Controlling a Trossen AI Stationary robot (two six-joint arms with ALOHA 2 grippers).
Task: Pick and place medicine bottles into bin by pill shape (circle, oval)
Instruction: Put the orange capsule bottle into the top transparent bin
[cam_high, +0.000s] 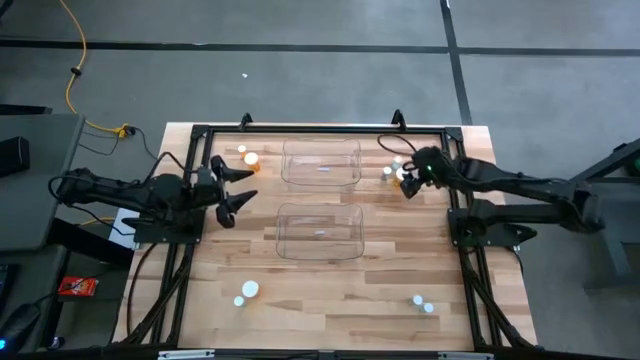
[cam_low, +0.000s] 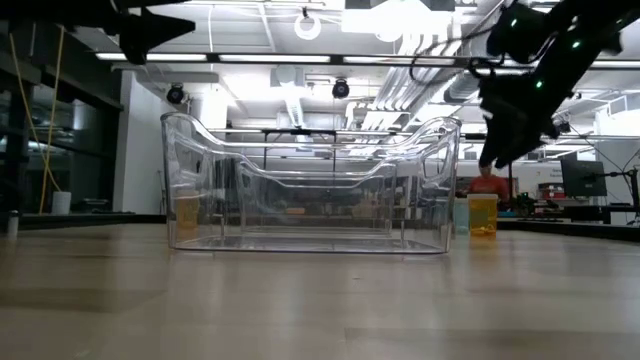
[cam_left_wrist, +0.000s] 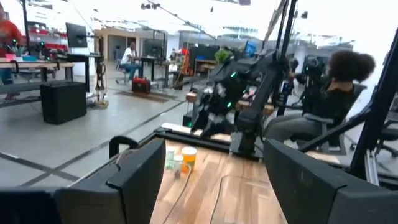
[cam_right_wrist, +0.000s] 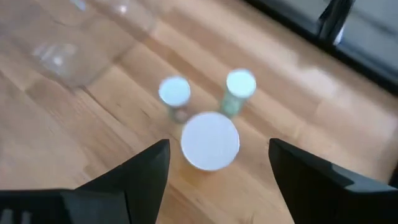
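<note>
Two clear bins stand mid-table, one farther (cam_high: 321, 162) and one nearer (cam_high: 319, 231). Small medicine bottles stand upright on their bases in groups: at the far left (cam_high: 248, 158), the far right (cam_high: 392, 172), the near left (cam_high: 247, 291) and the near right (cam_high: 422, 302). My right gripper (cam_right_wrist: 217, 168) hovers open above the far-right group, slanting down. A white-capped bottle (cam_right_wrist: 210, 140) shows between its fingers, clear of both, with two smaller bottles (cam_right_wrist: 174, 92) (cam_right_wrist: 239, 87) beyond it. My left gripper (cam_high: 232, 190) is open, level and raised at the table's left, with nothing between its fingers.
A black frame (cam_high: 320, 130) runs around the wooden table. In the low view, an orange bottle (cam_low: 482, 215) stands right of a clear bin (cam_low: 310, 190). People sit in the room beyond the table (cam_left_wrist: 329, 93). Bare wood lies between the bins and the near edge.
</note>
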